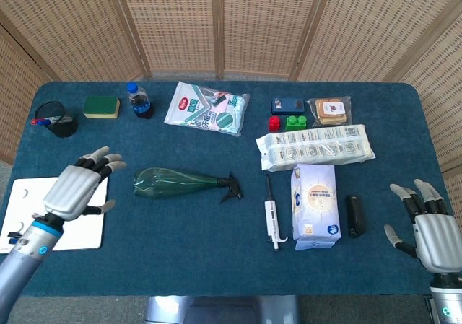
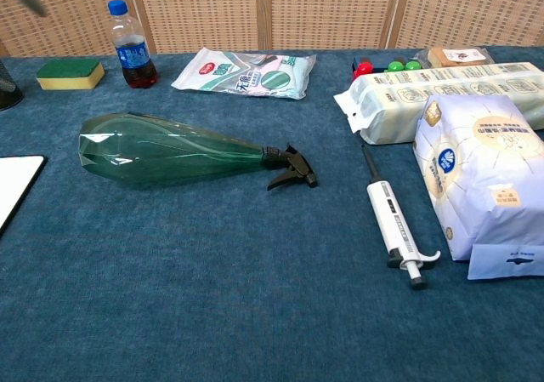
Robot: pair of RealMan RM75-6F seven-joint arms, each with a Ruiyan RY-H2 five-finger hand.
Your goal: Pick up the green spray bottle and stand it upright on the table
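On a blue-clothed table before wicker screens, the green spray bottle lies on its side, nozzle rightward. The left hand, fingers spread and empty, hovers near its base; wrapping the wide body looks wisest. The right hand idles, splayed.

The head camera looked steeply down over the whole table. The chest camera sat low and close, facing the screen. Both caught the green spray bottle.
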